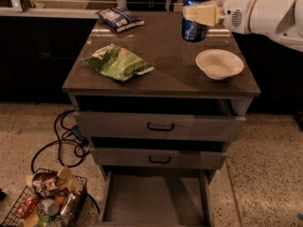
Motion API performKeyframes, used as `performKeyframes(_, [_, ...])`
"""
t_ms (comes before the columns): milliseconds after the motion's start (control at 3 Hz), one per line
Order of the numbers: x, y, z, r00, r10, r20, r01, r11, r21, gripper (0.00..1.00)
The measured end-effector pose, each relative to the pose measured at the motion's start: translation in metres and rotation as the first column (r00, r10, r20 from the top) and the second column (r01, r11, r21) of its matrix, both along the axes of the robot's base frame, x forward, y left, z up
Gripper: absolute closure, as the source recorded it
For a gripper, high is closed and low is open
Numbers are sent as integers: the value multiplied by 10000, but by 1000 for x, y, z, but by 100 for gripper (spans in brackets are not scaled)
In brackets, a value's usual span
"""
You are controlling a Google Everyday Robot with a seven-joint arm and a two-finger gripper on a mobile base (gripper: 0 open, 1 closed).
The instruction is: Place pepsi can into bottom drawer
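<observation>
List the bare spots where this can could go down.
The bottom drawer is pulled open, its floor bare. On the cabinet top, a free strip runs between the green bag and the bowl. The back edge is crowded: snack bag, and the gripper shut on the pepsi can.
</observation>
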State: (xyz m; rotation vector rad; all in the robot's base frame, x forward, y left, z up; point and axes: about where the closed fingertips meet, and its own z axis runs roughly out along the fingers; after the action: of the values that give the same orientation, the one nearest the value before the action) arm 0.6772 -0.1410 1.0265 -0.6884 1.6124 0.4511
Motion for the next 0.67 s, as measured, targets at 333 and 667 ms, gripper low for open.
performKeyframes(333, [0,0,0,10000,0,0,0,10000,0,100])
performKeyframes(667, [-24,9,-10,9988,474,-75,-472,9986,239,100])
